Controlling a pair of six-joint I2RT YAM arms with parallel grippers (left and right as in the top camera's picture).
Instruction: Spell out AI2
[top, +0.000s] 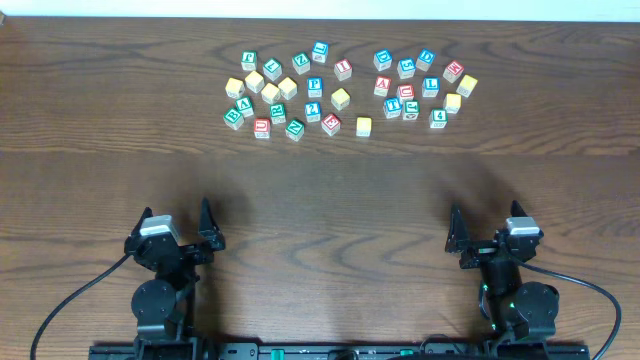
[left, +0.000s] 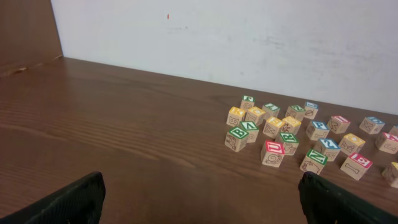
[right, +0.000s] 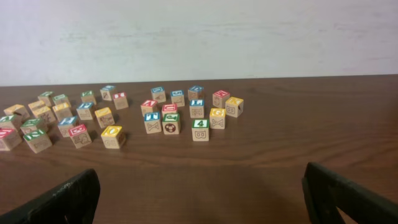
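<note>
Near the front edge of the bench (top: 320, 200), left hand (top: 177, 220) and right hand (top: 486, 222) gape empty; first isolate A among far-edge blocks (top: 340, 98).

letter blocks (right: 200, 129): scattered on wood table (right: 249, 168), well ahead | jaws: spread wide
</note>
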